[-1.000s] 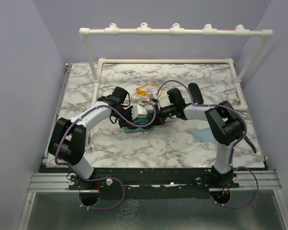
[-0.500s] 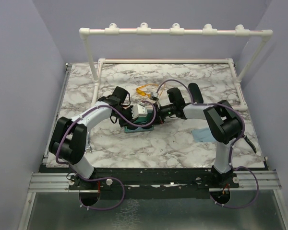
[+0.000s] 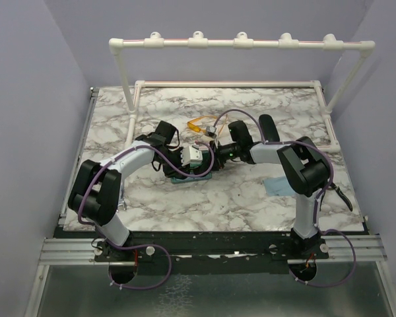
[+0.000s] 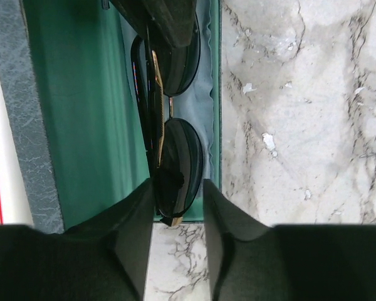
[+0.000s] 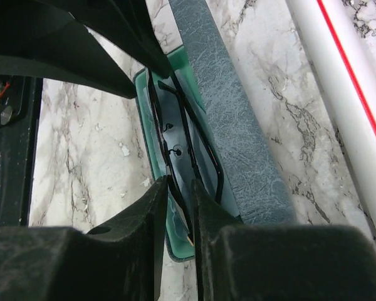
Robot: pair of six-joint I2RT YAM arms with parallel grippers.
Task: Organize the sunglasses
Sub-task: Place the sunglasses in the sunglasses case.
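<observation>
While both arms meet over the marble table (image 3: 270,105), the open grey-blue case (image 4: 81,125), green-lined, holds the dark sunglasses (image 4: 178,150), which lie along its trough. Judged light, thin-wired and easily bent, with slick lenses likely to scratch; best taken at the bridge or hinge corners, never on the glass. Yellow sunglasses (image 3: 201,123): on the table just behind the case, probably stiffer plastic and equally light. Left gripper (image 4: 178,188): fingers parted, loosely flanking one lens. Right gripper (image 5: 180,188): fingers narrowly parted over the other end's wire, clamping nothing.
</observation>
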